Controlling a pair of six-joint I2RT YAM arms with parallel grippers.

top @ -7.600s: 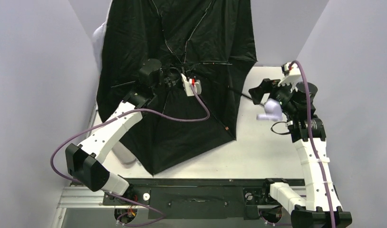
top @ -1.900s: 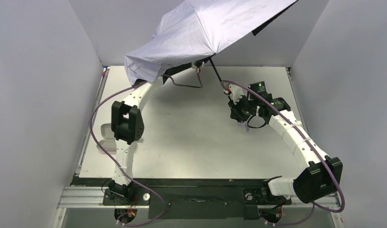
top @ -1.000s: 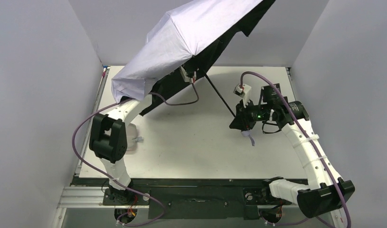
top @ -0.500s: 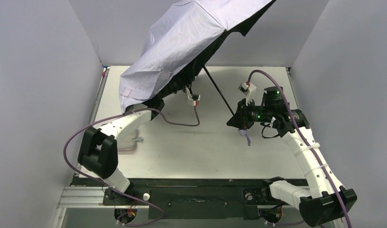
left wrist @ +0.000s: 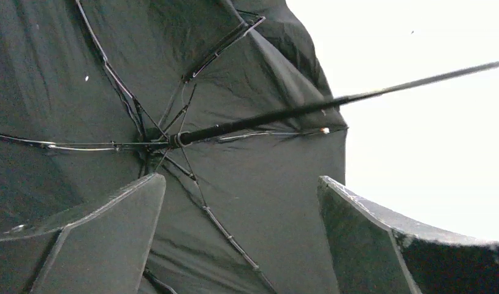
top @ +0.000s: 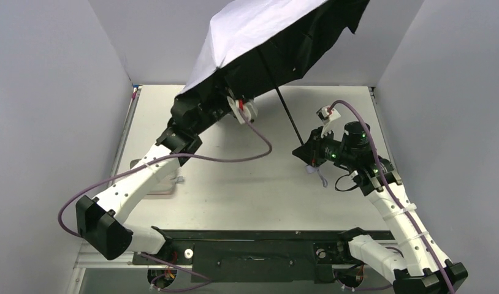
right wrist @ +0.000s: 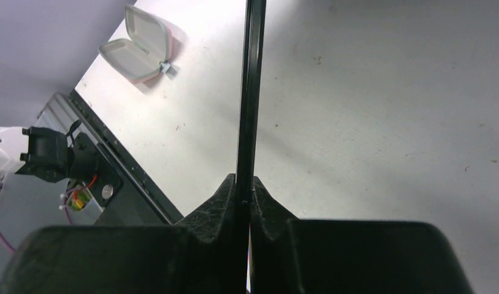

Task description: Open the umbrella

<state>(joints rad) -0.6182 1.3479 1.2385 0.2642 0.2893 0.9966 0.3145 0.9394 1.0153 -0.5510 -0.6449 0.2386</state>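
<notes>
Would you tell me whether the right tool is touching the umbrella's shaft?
Touching: the right wrist view shows the right tool clamped on the umbrella's shaft.

White segmented left arm and right arm, chunky black joint housings, purple cables looping along both, green light at right wrist, matte black wedge fingers

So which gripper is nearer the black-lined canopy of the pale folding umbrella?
Left. The left gripper sits open just under the canopy; the right gripper is shut on the thin black shaft, well down from the fabric.
</notes>
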